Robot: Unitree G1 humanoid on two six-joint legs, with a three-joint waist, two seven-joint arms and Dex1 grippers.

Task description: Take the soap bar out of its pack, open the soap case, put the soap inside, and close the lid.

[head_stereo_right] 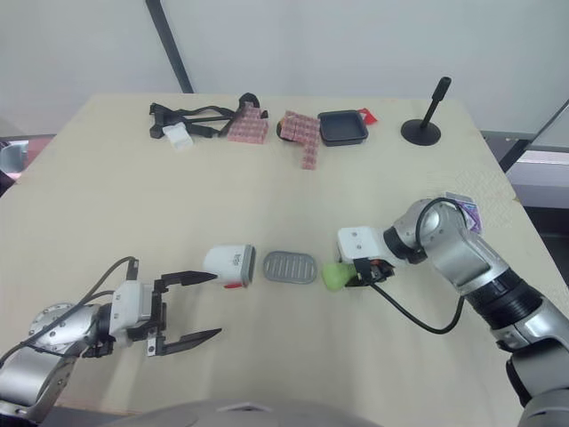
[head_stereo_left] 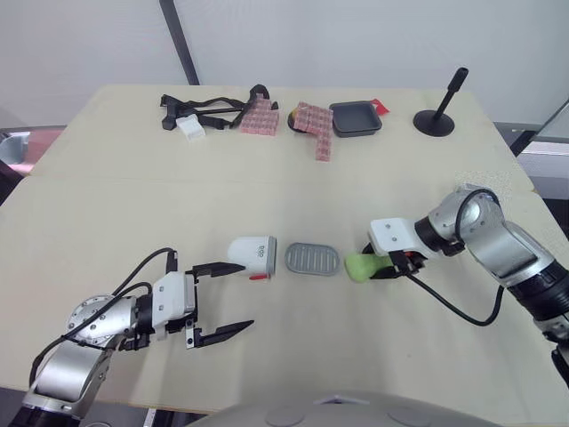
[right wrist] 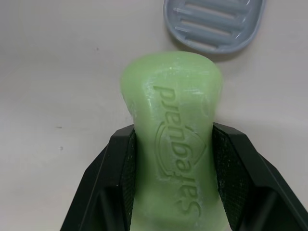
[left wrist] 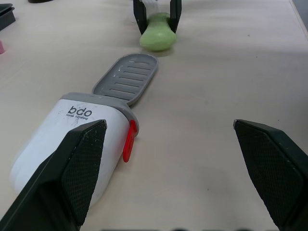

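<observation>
A green soap bar [head_stereo_left: 360, 266] lies low over the table, held by my right gripper [head_stereo_left: 384, 265], whose two fingers press its sides; the right wrist view shows the soap bar [right wrist: 174, 139] with raised lettering. Just left of it lies the grey ribbed tray [head_stereo_left: 313, 259] of the soap case, pulled out of its white shell [head_stereo_left: 253, 257], which lies on its side with a red clasp. My left gripper [head_stereo_left: 222, 298] stands open near the table's front, one finger beside the white shell [left wrist: 72, 144], the other well apart from it.
At the table's far side lie black straps [head_stereo_left: 209, 108], two pink patterned packs [head_stereo_left: 260, 117], a dark tray [head_stereo_left: 356, 118] and a black stand [head_stereo_left: 436, 120]. A cable [head_stereo_left: 453, 307] trails from my right wrist.
</observation>
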